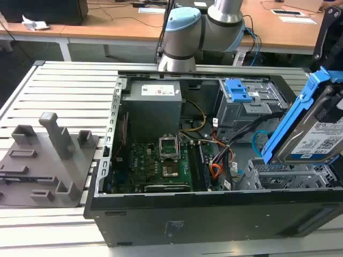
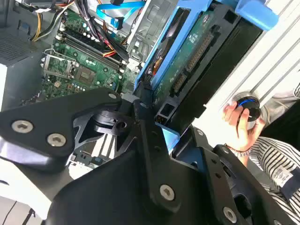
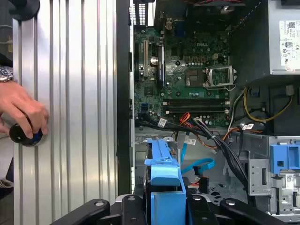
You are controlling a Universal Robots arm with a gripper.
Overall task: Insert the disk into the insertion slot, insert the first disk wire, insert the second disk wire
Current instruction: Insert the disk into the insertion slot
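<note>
**A:** Where was the disk [image 1: 316,136]?

**B:** On the exterior view's right, about mid-height in the frame. It was tilted steeply, with its label towards the camera and its blue carrier along the upper edge. It hung just above the slot [image 1: 284,176], which sat in the lower right of that frame. It wasn't in. Whether its low edge touched the cage, I couldn't tell.

**A:** And the gripper [image 3: 165,207]?

**B:** Clamped narrow on the disk. In both wrist views the black fingers [image 2: 147,150] flanked the carrier, with the blue plastic pinched between them.

**A:** The blue cable [image 1: 258,140]?

**B:** It curved in a loop between the disk and the bay [image 1: 252,107], right of centre in the exterior view. I couldn't make out where its ends went.

**A:** What else was about?

**B:** The board [image 1: 161,160] lay flat in the middle of the open case [image 1: 214,219]. A grey fixture [image 1: 48,155] stood on the slatted table [image 1: 69,85] at the exterior view's left. In the first wrist view a hand [image 3: 21,110] rested on a round black knob [image 3: 22,136] on the slats, apart from the case.
</note>
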